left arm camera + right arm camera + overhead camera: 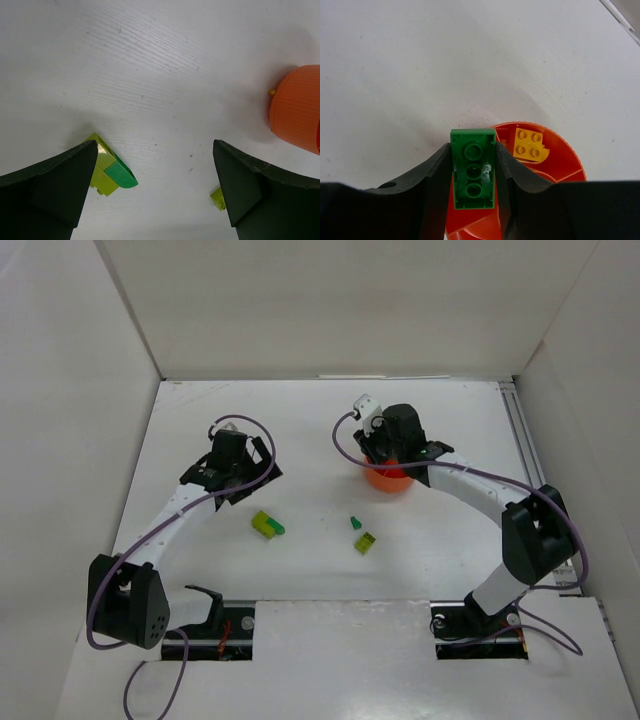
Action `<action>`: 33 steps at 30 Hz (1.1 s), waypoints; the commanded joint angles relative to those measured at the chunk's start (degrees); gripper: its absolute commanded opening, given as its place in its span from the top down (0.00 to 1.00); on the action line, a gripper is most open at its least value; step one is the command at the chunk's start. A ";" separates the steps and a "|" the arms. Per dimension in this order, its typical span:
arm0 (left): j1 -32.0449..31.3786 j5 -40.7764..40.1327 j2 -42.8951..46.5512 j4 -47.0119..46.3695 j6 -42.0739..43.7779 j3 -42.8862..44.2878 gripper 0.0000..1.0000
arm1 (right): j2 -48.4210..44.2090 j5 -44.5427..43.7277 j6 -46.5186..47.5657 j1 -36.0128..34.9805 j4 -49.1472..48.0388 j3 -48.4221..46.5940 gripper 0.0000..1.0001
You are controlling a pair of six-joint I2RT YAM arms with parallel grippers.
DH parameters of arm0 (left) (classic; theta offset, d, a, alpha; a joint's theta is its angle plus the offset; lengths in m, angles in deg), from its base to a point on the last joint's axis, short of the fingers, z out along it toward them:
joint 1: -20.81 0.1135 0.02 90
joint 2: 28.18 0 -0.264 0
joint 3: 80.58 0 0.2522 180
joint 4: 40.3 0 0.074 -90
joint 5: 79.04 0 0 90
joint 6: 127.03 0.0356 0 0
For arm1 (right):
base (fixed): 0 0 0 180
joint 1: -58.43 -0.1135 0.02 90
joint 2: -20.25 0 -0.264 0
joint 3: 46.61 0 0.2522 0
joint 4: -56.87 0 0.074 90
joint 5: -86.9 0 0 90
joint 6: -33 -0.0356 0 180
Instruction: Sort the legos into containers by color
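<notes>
– Legos first: where are they, and what have you got?
– Your right gripper (473,150) is pinched partway in on a dark green studded plastic brick (473,175), gripping its long sides with the hollow underside facing the wrist camera. It hangs over the left part of the round orange plastic dish (560,150). The brick's far end pokes out past the dish's far rim. I cannot tell which compartment lies under it.
– Anything in the dish?
– A yellow four-stud brick (530,144) lies in a compartment on the far right side, just inside the rim.
– And your other arm?
– Your left gripper (154,150) is spread wide with nothing between the fingers. It sits above the white tabletop (300,440), well left of the dish.
– What lies near it?
– A lime-and-green joined piece (267,525) lies just near and right of that gripper, partly hidden by its left finger in the wrist view. A small green brick (355,523) and a lime brick (365,542) lie close together on the near side of the dish, between your two arms.
– Room to move?
– Open tabletop runs from both grippers to the far white wall (330,310). A metal rail (518,430) lines the right edge, well apart from the dish.
</notes>
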 commanded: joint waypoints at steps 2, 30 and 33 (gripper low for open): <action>-0.21 -0.64 0.12 -0.93 1.00 2.52 0.01 | 0.24 -1.86 -0.24 0.75 -2.91 -2.38 0.65; -0.21 0.41 6.44 0.12 1.53 -2.04 0.01 | -9.26 -0.63 -6.56 -13.13 5.88 9.04 0.40; -0.21 0.41 8.73 1.26 0.92 -3.97 0.01 | -8.55 -2.37 -10.52 -16.64 6.49 12.03 0.40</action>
